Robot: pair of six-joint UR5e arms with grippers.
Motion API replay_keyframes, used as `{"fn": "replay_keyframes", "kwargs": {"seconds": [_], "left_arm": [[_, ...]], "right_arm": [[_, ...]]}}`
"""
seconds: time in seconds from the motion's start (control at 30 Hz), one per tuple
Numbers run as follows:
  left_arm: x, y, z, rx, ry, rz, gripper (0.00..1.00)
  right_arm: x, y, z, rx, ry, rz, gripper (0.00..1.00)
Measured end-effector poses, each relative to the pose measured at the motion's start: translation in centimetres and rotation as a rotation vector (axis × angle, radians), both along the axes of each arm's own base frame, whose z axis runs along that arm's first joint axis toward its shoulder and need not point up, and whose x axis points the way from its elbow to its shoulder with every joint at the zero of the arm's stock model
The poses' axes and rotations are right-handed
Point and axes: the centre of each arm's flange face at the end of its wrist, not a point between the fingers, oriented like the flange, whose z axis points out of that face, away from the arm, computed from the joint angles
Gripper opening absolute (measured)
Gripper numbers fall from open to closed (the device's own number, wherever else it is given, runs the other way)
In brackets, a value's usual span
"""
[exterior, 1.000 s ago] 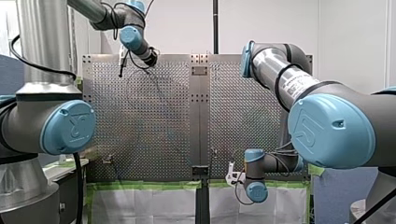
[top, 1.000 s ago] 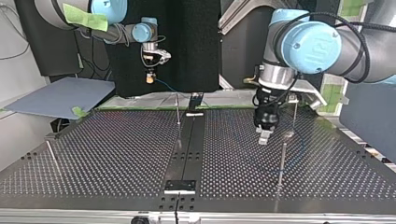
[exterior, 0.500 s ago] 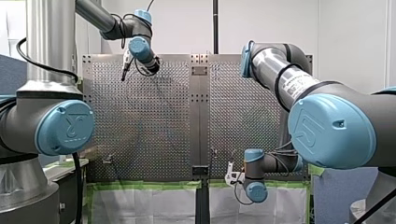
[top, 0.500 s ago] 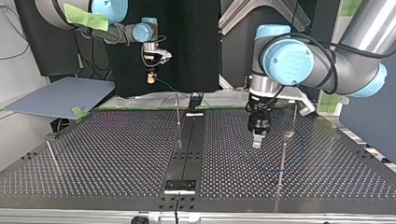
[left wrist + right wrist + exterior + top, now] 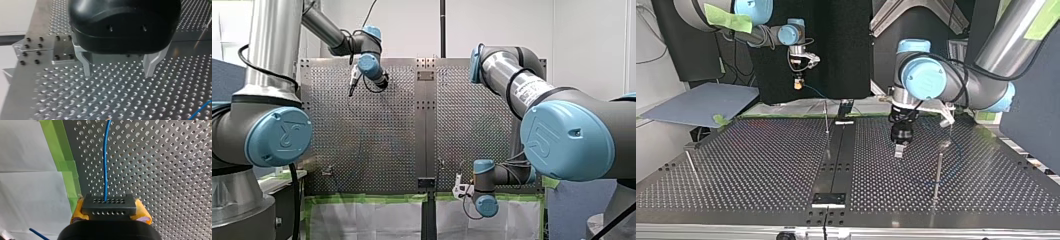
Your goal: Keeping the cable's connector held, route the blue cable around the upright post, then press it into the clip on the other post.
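My right gripper (image 5: 109, 216) has its yellow pads shut on the black connector (image 5: 109, 207) beyond the table's far edge in the top view, where it shows as (image 5: 797, 84). The blue cable (image 5: 105, 162) runs straight out of the connector over the perforated plate. My left gripper (image 5: 117, 71) hangs open well above the plate, with nothing between its metal fingers (image 5: 86, 66); a bit of blue cable (image 5: 201, 111) lies off to one side. In the top view the left gripper (image 5: 898, 150) stands between a thin upright post (image 5: 826, 119) and another post (image 5: 937, 172).
A third thin post (image 5: 691, 164) stands near the top view's left edge, and a fourth (image 5: 952, 122) behind my left arm. A dark centre rail (image 5: 836, 160) splits the table. Green tape (image 5: 67, 167) lines the plate's edge.
My left arm has swung toward the top view's left, bringing its open gripper nearer the centre rail. The right arm and connector have stayed still.
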Motion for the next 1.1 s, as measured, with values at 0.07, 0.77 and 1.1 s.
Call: {"fn": "replay_keyframes", "kwargs": {"seconds": [0.07,0.77,1.1], "left_arm": [[0.4,0.0,-0.8,0.004,0.014,-0.003,1.0],[1.8,0.0,-2.0,0.076,0.026,0.028,1.0],[2.6,-1.1,-4.0,0.159,0.037,0.061,1.0]], "right_arm": [[0.0,0.0,0.0,-0.001,0.0,0.0,0.0],[0.1,0.0,0.0,0.001,-0.002,0.001,0.0],[0.1,0.0,0.0,0.004,-0.017,-0.001,0.0]]}}
